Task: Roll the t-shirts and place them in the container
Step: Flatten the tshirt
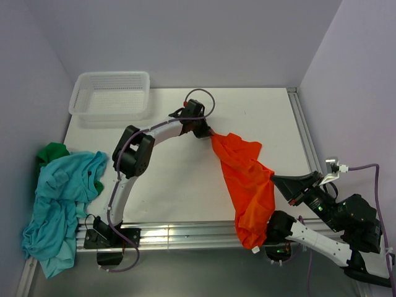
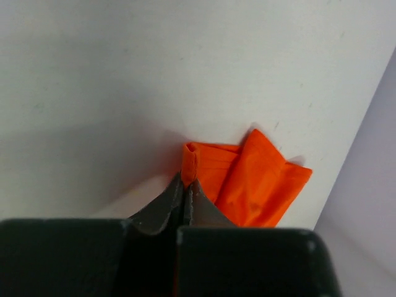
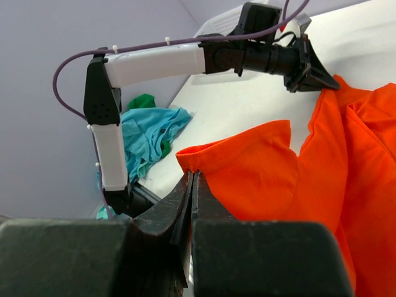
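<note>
The left gripper pinched the orange t-shirt at its eleven o'clock corner; the right gripper pinched its three o'clock edge.

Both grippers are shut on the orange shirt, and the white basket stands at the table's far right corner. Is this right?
No. The top view shows the basket at the far left corner. The left gripper and right gripper are indeed shut on the orange shirt.

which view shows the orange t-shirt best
Top external: it shows the whole orange t-shirt, stretched from the left claw across the table past its near edge. The left wrist view shows only a pinched corner and a fold; the right wrist view shows a hem in the right claw and part of the body.
</note>
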`<state>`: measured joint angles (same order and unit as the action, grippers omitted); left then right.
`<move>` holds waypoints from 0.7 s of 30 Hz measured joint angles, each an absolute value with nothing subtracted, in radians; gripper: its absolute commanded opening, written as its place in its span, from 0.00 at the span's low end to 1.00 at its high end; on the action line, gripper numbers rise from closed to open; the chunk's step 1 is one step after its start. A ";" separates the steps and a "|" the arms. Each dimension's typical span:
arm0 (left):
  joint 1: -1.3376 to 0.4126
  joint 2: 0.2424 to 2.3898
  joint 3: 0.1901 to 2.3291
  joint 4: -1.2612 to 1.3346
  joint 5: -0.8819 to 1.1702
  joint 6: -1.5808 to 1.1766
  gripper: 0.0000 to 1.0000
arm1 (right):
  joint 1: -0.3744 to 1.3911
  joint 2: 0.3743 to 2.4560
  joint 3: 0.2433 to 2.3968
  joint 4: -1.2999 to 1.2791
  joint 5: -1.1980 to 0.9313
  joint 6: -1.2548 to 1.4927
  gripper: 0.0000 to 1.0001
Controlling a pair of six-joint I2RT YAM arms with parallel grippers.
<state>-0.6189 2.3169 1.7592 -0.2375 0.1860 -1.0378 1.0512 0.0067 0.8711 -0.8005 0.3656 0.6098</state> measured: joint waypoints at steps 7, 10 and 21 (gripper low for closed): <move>-0.603 2.288 1.832 -0.303 0.168 -1.032 0.00 | 1.051 0.039 0.879 -0.801 0.387 0.617 0.00; -0.565 2.191 1.827 -0.398 0.147 -1.012 0.00 | 1.051 0.105 0.891 -0.788 0.420 0.612 0.00; -0.189 1.425 1.805 -0.607 -0.038 -0.918 0.00 | 1.044 0.556 0.947 -0.645 0.657 0.522 0.00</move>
